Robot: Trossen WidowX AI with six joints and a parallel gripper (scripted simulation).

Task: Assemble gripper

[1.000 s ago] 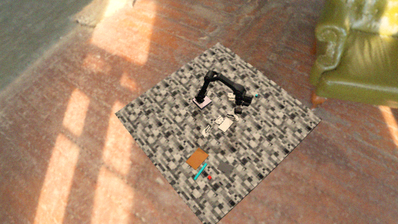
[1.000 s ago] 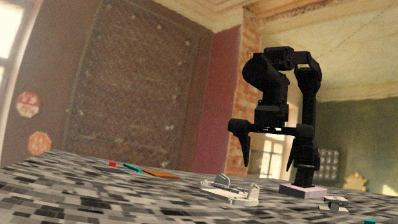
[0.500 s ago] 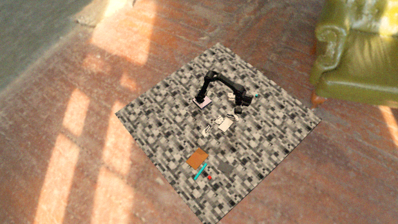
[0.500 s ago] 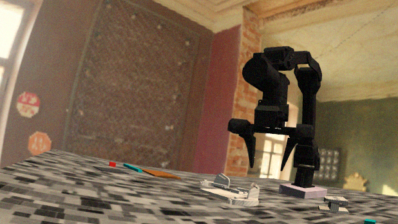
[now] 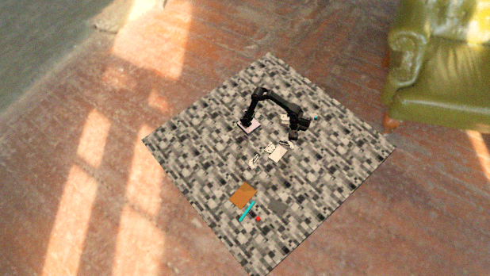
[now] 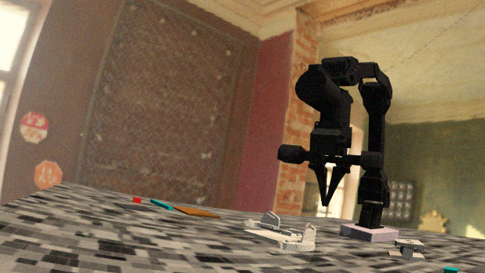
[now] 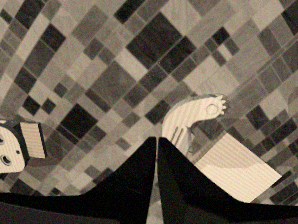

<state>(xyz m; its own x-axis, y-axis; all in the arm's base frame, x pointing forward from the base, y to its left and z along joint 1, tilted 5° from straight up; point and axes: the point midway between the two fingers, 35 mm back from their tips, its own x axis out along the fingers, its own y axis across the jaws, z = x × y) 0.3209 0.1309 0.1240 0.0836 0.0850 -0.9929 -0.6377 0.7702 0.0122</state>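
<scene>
My gripper (image 5: pixel 292 139) (image 6: pixel 325 205) (image 7: pixel 156 143) is shut and empty, pointing down above the mat. One cream jaw with gear teeth (image 5: pixel 291 144) (image 6: pixel 309 235) (image 7: pixel 186 116) lies beside the flat cream plate; in the wrist view it is just beyond the right fingertip. The other jaw (image 5: pixel 254 160) lies apart, left of the small gripper base (image 5: pixel 269 148) in the top view. The base is hidden behind the fingers in the wrist view. The housing plate with holes (image 5: pixel 284 118) (image 6: pixel 409 242) (image 7: pixel 11 152) rests raised on a small stand, nearer the arm's base.
The flat cream plate (image 5: pixel 278 153) (image 7: pixel 237 170) lies beside the base. Farther off are an orange plate (image 5: pixel 243 195) (image 6: pixel 196 212), a teal bar (image 5: pixel 246 211) (image 6: pixel 161 204), a red cube (image 5: pixel 258 218) (image 6: pixel 136 200) and a dark grey plate (image 5: pixel 277 205). A small teal piece (image 5: pixel 315 117) (image 6: pixel 451 270) lies beyond the gripper.
</scene>
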